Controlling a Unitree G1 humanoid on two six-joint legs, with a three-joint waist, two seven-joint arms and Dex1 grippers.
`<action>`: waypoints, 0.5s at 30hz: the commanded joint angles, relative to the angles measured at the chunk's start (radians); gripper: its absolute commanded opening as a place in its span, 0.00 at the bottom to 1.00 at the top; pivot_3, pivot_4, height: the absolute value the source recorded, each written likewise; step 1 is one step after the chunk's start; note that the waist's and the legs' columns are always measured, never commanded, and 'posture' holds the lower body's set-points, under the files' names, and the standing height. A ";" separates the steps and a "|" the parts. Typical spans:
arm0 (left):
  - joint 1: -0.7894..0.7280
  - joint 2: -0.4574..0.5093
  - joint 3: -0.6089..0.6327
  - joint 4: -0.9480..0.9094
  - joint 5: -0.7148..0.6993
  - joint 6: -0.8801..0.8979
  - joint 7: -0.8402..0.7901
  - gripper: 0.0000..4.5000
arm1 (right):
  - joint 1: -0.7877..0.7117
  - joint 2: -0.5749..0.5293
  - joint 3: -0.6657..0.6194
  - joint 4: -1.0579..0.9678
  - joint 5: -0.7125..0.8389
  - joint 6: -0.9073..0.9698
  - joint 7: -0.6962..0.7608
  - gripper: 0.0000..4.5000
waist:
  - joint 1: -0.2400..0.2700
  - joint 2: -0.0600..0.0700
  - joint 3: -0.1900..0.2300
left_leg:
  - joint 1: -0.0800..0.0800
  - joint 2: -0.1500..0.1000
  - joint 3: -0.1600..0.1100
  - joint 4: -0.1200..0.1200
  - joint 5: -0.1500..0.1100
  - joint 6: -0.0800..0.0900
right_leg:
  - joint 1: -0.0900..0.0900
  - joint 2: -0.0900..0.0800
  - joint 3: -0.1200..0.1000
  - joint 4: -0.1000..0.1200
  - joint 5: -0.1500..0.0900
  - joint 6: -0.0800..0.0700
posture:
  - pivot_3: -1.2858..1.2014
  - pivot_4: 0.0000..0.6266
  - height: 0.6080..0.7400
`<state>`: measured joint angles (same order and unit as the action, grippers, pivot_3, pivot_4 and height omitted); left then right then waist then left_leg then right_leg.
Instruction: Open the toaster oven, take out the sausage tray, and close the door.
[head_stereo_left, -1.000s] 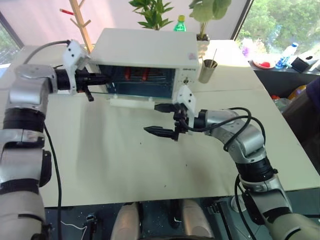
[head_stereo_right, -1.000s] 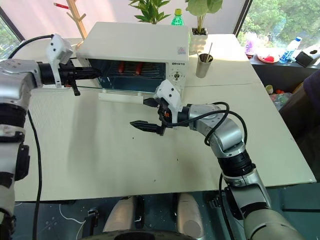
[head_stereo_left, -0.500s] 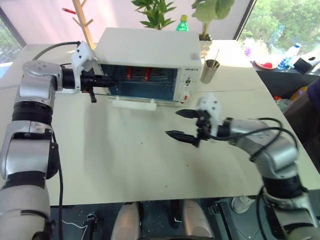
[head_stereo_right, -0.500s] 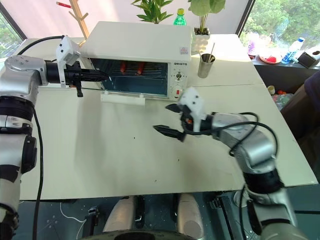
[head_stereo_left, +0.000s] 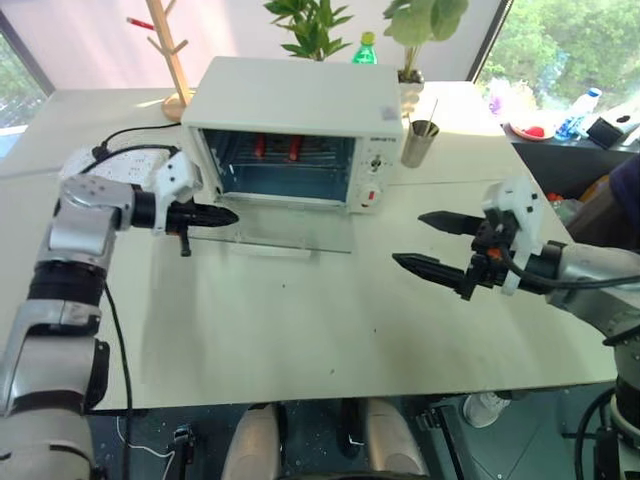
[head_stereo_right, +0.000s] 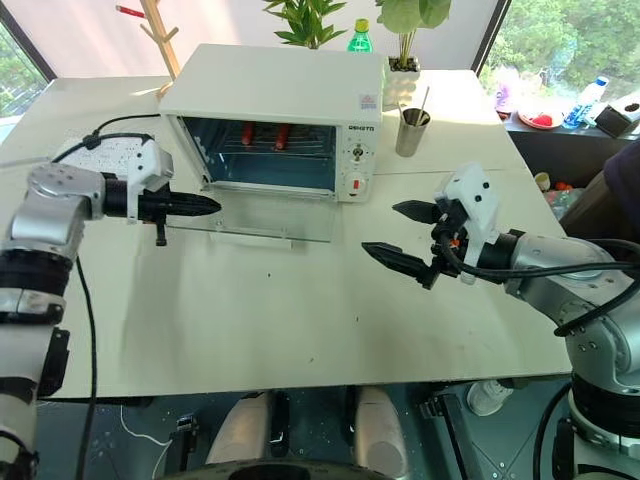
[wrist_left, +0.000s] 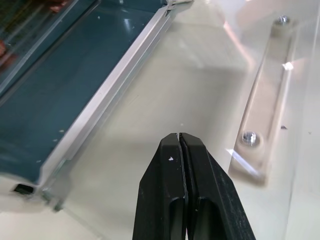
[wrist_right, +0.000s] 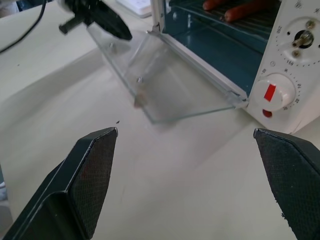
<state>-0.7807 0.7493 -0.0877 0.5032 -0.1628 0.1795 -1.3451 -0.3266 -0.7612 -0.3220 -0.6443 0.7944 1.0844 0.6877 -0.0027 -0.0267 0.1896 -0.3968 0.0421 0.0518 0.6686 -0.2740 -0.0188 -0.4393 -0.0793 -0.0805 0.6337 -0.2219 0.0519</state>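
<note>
The toaster oven (head_stereo_left: 290, 125) sits in the upper middle of the head views, on the pale bench (head_stereo_left: 300, 330), its long side running left to right across the frame and its open front facing the camera. The door (head_stereo_right: 262, 221) lies folded down, nearly flat over the bench, glass so clear that its edges are hard to trace; the white bar handle (head_stereo_left: 268, 250) marks its front edge, running side to side.

Inside, the sausage tray (head_stereo_right: 262, 140) is mostly hidden. Two red sausages (head_stereo_left: 276, 147) show at the back of the cavity, pointing front to back, and the tray's metal is hard to tell from the rack wires. In the right wrist view the sausages are cut off by the upper edge.

Left end effector (head_stereo_right: 205, 206), at middle left, is pinched fully together and holds nothing, its tip at the door's left edge; whether it touches the glass, I can't say. In the left wrist view its fingers (wrist_left: 172, 195) press flat against each other over the glass.

Right end effector (head_stereo_left: 430, 243), at right of centre, is spread wide and empty, well apart from the oven, pointing left.

A metal cup (head_stereo_left: 418, 142) stands just right of the oven.
</note>
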 joint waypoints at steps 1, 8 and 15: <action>0.038 -0.017 0.023 -0.066 -0.001 -0.008 0.061 0.00 | -0.018 -0.014 -0.014 -0.012 0.029 -0.012 -0.025 1.00 | 0.006 0.000 0.000 | 0.000 0.000 0.000 0.000 0.000 0.000 | 0.000 0.000 0.000 0.000 0.000 0.000 | 0.52 0.24 0.82; 0.051 -0.076 -0.004 0.040 0.101 -0.127 0.240 0.00 | -0.056 -0.017 0.033 0.016 0.025 -0.038 -0.035 1.00 | 0.015 0.000 0.000 | 0.001 0.000 0.000 0.000 0.000 0.000 | 0.000 0.000 0.000 0.000 0.000 0.000 | 0.52 0.24 0.82; 0.087 -0.059 0.008 -0.008 0.082 -0.098 0.244 0.18 | -0.102 -0.007 0.115 0.043 -0.003 -0.083 -0.034 1.00 | 0.013 -0.001 0.000 | 0.001 0.000 0.000 0.000 0.000 0.000 | 0.000 0.000 0.000 0.000 0.000 0.000 | 0.52 0.24 0.82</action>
<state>-0.7110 0.6721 -0.0934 0.5323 -0.0738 0.0612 -1.0882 -0.4017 -0.7648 -0.2133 -0.5995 0.8000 1.0327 0.6553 0.0101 -0.0272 0.1892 -0.3957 0.0421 0.0522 0.6687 -0.2739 -0.0187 -0.4389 -0.0790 -0.0805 0.6338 -0.2219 0.0519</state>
